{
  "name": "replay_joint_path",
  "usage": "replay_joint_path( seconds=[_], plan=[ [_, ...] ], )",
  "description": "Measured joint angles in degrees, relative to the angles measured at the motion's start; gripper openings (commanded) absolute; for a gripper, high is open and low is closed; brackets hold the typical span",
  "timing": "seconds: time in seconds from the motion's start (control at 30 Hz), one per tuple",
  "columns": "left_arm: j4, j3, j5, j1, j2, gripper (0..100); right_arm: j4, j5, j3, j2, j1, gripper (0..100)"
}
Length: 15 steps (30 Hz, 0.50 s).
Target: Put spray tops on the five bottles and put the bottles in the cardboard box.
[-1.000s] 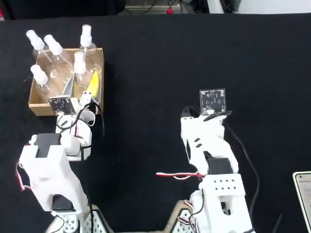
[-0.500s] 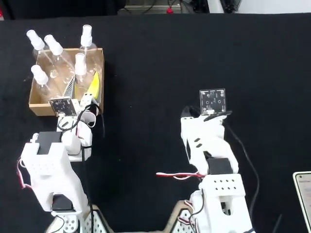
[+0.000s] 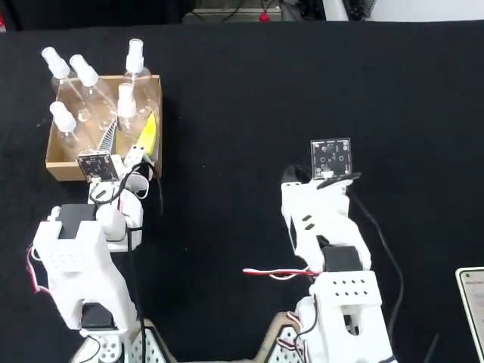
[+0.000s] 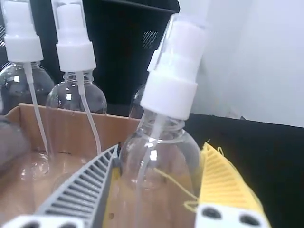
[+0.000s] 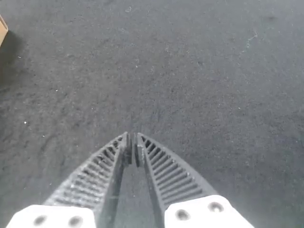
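The cardboard box (image 3: 64, 169) sits at the table's far left and holds several clear bottles with white spray tops. One stands against the box's back edge (image 3: 134, 57). The nearest bottle (image 3: 125, 102) (image 4: 159, 166) stands upright inside the box between the grey finger (image 4: 90, 180) and the yellow finger (image 4: 221, 185) of my left gripper (image 3: 130, 125) (image 4: 160, 149), which is open around it. My right gripper (image 3: 291, 175) (image 5: 132, 137) is shut on nothing, low over the bare black table near the middle.
Black cloth covers the table (image 3: 249, 91), with wide free room between the box and the right arm. A white device (image 3: 473, 301) lies at the right edge. Other capped bottles (image 4: 71, 85) stand behind the nearest one in the box.
My left arm has drawn back slightly toward its base and the yellow finger has spread a little from the bottle. The right arm has not moved.
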Motion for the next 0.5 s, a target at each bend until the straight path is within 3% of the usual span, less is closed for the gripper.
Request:
replay_joint_path(
  seconds=[0.5],
  plan=[
    [0.00, 0.09, 0.18, 0.26, 0.26, 31, 0.00, 0.00, 0.00, 0.00, 0.00, 1.2]
  ],
)
